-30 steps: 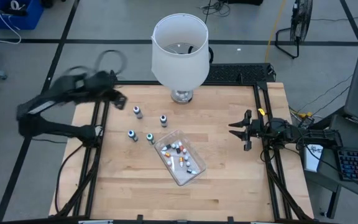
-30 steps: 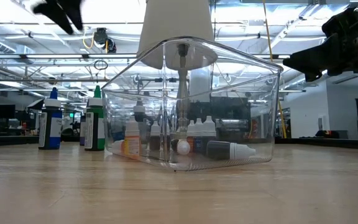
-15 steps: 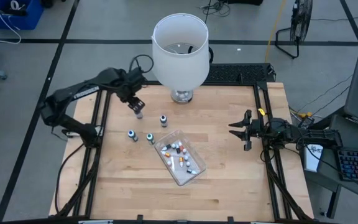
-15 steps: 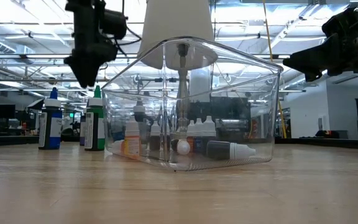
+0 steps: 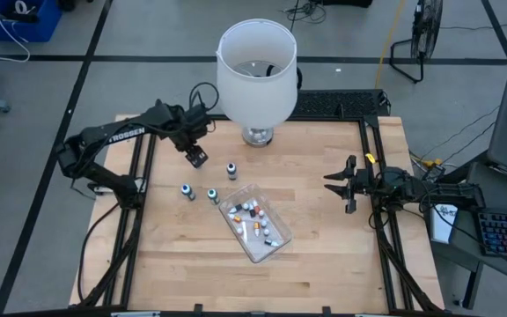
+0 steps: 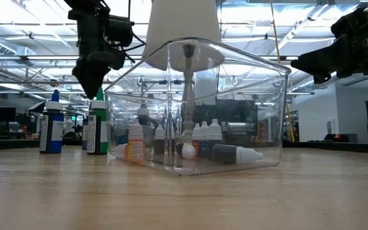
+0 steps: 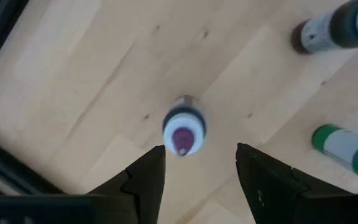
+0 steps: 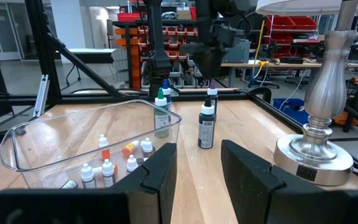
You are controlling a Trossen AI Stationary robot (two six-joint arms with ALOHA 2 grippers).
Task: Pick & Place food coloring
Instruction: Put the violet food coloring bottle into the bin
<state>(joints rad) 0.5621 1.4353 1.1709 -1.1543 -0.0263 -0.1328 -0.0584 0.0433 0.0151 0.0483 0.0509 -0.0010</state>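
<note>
Three food coloring bottles stand upright on the wood table: a dark one, a blue-capped one and a teal-capped one. A fourth, with a purple cap, stands below my left gripper, which points down, open, a little above it. The cap shows just ahead of the gap between the fingers. Several more small bottles lie in the clear tray. My right gripper waits open and level at the table's right edge.
A big white lampshade on a metal base stands at the table's far edge, close behind the left arm. Black frame rails run along the table's left and right edges. Bare wood lies in front of the tray.
My left gripper has moved a little sideways over the table's far left part, come down, and turned to point straight down over the purple-capped bottle. In the last half second it only crept a little lower. The bottles and tray have not moved.
</note>
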